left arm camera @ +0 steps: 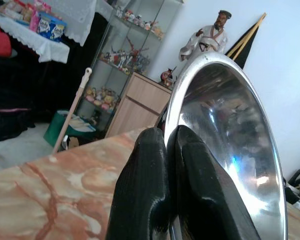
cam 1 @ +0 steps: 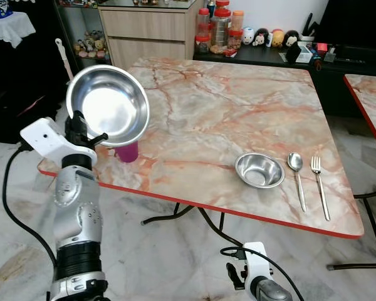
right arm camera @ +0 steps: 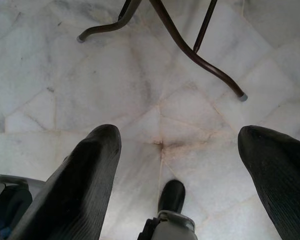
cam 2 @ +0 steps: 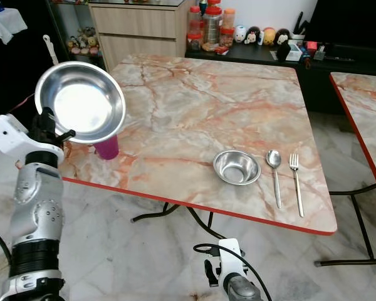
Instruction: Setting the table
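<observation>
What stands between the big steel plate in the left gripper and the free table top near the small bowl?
Nothing visible. The plate is tilted above the pink cup, left of the bowl.

Left silver arm was raised upright, its black two-fingered left claw (cam 1: 83, 133) clamped on the rim of a round shiny steel plate (cam 1: 108, 106). Right claw (right arm camera: 177, 165) hung low, fingers spread wide apart.
</observation>
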`<state>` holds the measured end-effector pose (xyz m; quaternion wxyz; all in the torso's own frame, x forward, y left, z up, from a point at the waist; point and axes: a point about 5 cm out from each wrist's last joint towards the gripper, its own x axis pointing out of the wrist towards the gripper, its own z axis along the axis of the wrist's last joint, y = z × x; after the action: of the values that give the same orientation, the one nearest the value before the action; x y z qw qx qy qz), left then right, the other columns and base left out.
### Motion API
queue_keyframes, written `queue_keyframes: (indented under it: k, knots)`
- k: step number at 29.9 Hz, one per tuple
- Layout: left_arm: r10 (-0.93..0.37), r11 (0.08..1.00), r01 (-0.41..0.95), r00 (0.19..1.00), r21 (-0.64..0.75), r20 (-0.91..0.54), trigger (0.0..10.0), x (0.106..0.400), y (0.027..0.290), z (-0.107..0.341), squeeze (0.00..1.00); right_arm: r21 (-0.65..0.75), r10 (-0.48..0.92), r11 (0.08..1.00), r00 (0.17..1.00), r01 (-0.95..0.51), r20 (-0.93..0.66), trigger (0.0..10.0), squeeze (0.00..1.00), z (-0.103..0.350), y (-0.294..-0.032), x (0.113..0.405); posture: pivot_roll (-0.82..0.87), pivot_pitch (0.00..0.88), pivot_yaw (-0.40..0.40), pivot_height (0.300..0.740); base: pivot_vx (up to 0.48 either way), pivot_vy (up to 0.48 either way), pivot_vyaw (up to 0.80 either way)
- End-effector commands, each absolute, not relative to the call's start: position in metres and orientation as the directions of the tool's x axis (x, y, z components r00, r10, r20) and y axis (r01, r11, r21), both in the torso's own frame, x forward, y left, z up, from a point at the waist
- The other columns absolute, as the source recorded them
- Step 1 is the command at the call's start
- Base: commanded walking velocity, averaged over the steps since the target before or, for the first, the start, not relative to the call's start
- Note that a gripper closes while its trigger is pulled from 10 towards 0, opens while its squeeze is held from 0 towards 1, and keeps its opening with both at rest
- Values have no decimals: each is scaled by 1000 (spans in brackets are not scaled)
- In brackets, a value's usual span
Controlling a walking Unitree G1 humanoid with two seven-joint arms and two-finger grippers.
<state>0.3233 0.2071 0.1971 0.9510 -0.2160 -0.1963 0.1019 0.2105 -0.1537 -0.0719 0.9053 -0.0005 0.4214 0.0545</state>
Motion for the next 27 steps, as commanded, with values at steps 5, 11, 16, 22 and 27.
queue_keyframes:
  k: [5, 11, 16, 22, 27]
  knots:
    - [263, 904, -82, 881, -420, 394, 10000, 323, 197, 211, 0, 41, 82, 996, 643, -79, -762, 10000, 0, -72, -156, 210, 77, 0, -17, 731, 0, 0, 0]
    - [271, 907, -89, 871, -411, 410, 10000, 327, 196, 214, 0, 24, 48, 999, 633, -46, -773, 10000, 0, -73, -161, 209, 64, 0, -13, 731, 0, -247, -90]
    - [274, 905, -90, 870, -415, 410, 10000, 327, 196, 214, 0, 20, 47, 999, 637, -49, -769, 10000, 0, -72, -162, 209, 64, 0, -13, 731, 0, -304, 0]
    - [278, 904, -84, 861, -420, 426, 10000, 328, 197, 217, 0, 19, 38, 999, 636, -37, -771, 10000, 0, -73, -163, 209, 65, 0, -13, 731, 0, -303, -91]
    - [274, 905, -78, 860, -419, 430, 10000, 328, 197, 218, 0, 22, 42, 999, 636, -40, -771, 10000, 0, -72, -162, 210, 65, 0, -14, 731, 0, -302, -584]
